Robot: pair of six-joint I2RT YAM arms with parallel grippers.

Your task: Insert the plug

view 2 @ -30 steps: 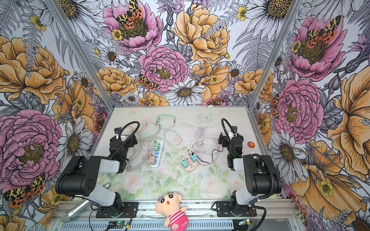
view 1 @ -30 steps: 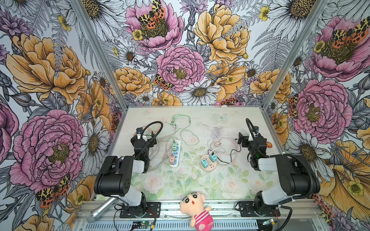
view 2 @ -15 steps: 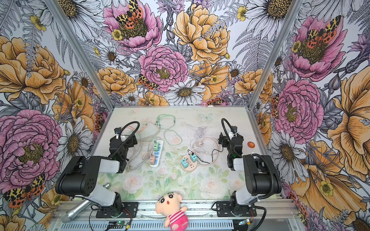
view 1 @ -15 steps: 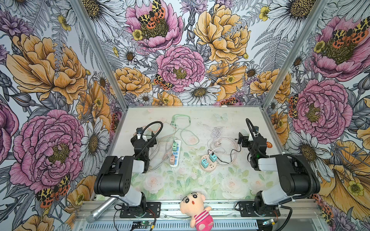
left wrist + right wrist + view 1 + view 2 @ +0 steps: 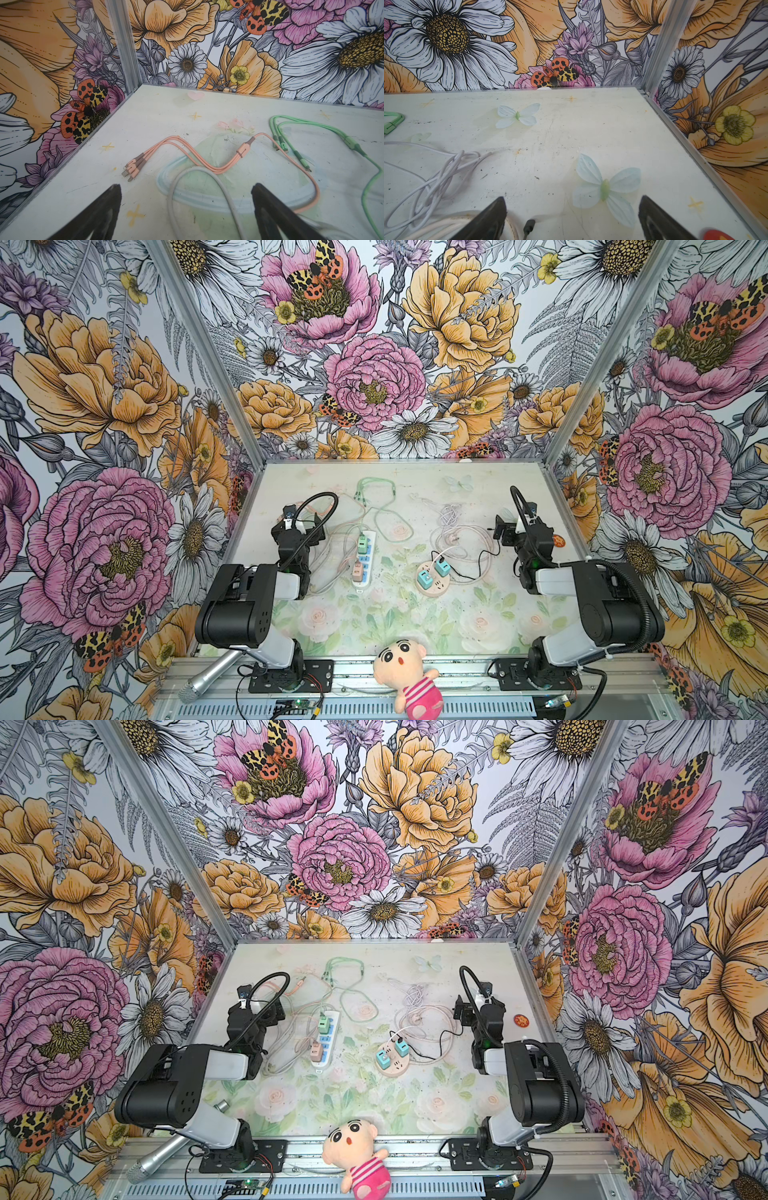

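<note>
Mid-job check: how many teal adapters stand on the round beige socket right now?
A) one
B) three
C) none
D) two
D: both top views show two teal adapters standing side by side on the round socket.

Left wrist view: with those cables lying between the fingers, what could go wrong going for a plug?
The open left gripper hangs over a grey cable lying against the pink cable; closing might catch both. The pink connectors lie bunched, so one may drag the others.
</note>
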